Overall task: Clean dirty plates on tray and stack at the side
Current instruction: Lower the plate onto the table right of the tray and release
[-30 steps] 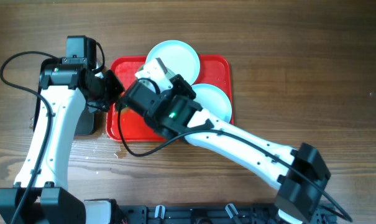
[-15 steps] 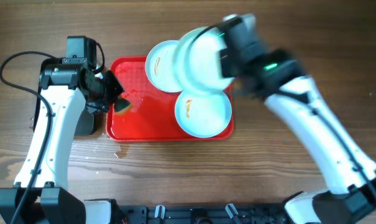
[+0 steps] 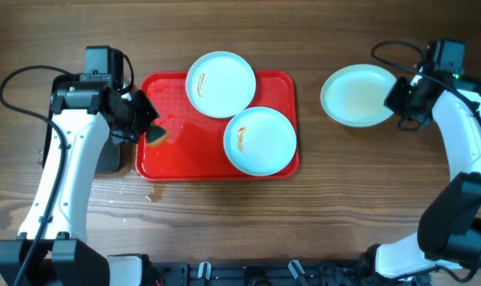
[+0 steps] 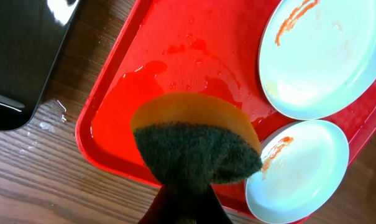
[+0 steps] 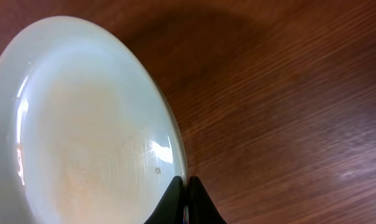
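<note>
Yellow foam with a dark green scouring face makes up the sponge (image 4: 197, 146) pinched tight in my left hand (image 4: 184, 202), whose fingers are closed on its lower end. The sponge sits over the left part of the large flat red plastic tray (image 4: 175, 37), where a film of water shines. On that tray lie two round shallow pale mint plates with light blue rims. The far plate (image 3: 221, 84) has a short brown smear near its left side and overlaps the tray's far rim. The near plate (image 3: 261, 141), also smeared, lies at the tray's right near corner, and the two rims touch. Left of the red tray, a black metal tray (image 4: 20, 56) sits on the wooden tabletop (image 3: 343, 206), with droplets on the wood between them. My right hand (image 5: 186, 200) is clamped on the rim of a third plate (image 5: 82, 124), well to the right of the red tray. Its face looks plain and pale, and I cannot tell whether it rests flat on the tabletop.
</note>
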Motion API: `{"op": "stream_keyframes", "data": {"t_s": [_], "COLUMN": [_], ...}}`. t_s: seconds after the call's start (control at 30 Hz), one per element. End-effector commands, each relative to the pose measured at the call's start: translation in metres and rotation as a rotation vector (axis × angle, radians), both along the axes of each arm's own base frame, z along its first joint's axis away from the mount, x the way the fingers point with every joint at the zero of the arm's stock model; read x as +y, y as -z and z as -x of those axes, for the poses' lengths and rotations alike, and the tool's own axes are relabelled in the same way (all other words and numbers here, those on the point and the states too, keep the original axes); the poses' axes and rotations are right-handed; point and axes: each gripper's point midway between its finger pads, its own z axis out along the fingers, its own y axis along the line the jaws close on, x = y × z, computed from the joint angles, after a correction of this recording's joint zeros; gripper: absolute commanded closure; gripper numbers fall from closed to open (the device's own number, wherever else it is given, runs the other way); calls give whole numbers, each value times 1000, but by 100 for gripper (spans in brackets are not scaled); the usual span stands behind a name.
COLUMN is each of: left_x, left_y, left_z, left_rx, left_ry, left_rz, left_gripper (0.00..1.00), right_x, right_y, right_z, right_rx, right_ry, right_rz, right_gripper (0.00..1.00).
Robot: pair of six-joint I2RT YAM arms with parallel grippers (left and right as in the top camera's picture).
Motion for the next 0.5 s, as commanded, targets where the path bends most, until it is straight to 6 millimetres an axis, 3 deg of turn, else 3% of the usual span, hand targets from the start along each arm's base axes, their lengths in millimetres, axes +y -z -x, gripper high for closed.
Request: {"op": "stream_keyframes", "data": {"t_s": [0.0,0.17,0.2,0.33,0.47], "left_x": [3,3,3,3,3], "left_y": [-2,-2,-2,-2,-2], "left_z": [-2,-2,-2,-2,-2], "left_rx": [-9,-9,-9,-11,-9], "left_ry": [8,8,8,8,8], "left_rz": [-10,-10,-10,-10,-10], "left_gripper": [96,96,96,96,96], "right_x": [15,20,30,117,156], "right_y": [19,25,23,-18,-31], "right_z": [-2,-5,-6,-16,-16], "right_rx": [13,13,1,-166,-129], "right_ry": [-24,-33,-54,-353,-461], "right_rz": [-82,-117,-169,-602,-576], "right_gripper": [92,29,27,27,33]}}
